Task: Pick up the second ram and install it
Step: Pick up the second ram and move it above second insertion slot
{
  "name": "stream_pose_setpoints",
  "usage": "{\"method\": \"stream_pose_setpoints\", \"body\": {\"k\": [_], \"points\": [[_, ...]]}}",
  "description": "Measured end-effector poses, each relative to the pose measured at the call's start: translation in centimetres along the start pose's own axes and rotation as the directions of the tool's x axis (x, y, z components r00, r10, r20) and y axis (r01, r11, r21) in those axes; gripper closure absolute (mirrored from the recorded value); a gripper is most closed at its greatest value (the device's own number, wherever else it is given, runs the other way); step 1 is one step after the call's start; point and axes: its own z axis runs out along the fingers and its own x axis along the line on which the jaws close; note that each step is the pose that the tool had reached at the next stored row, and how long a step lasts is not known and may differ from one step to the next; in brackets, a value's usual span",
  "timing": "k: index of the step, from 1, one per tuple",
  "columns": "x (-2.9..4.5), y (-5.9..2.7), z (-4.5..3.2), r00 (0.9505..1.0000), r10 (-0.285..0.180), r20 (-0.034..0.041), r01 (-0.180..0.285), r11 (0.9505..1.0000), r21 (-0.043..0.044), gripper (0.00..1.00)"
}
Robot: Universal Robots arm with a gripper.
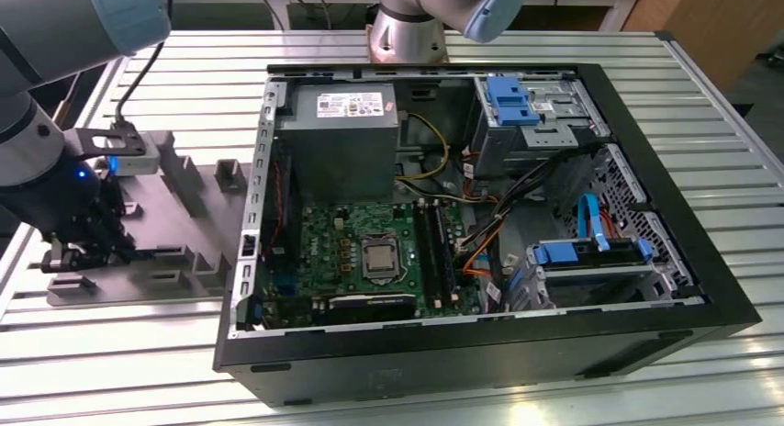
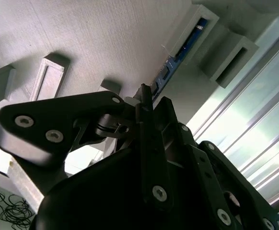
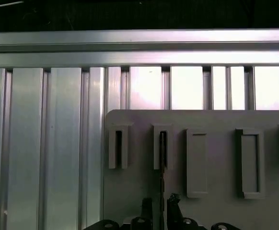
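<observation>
The second ram (image 2: 178, 55) is a thin blue-green strip standing on edge in a slot of the grey holder block (image 1: 184, 215). In the first wrist view the ram (image 3: 162, 158) appears edge-on as a dark line rising from the slot. My gripper (image 1: 76, 253) hangs low over the holder's near end, at the exterior view's left. Its fingertips (image 3: 173, 203) stand on either side of the ram's end with small gaps, so the gripper (image 3: 159, 207) is only slightly open. In the second wrist view the gripper (image 2: 138, 96) hides the ram's near end.
The open computer case (image 1: 686, 288) lies to the right of the holder, with the green motherboard (image 1: 330, 233) and its long black memory slots (image 1: 431, 252) inside. Cables, blue drive brackets (image 1: 576, 253) and a power supply (image 1: 337, 132) crowd the case. Ribbed aluminium table (image 3: 43, 143) surrounds the holder.
</observation>
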Motion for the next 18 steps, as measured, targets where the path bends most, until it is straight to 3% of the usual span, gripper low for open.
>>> {"method": "stream_pose_setpoints", "body": {"k": [18], "points": [[-0.12,0.41,0.69,1.0000,0.000,0.0072,0.000,1.0000,-0.0001,0.73]]}}
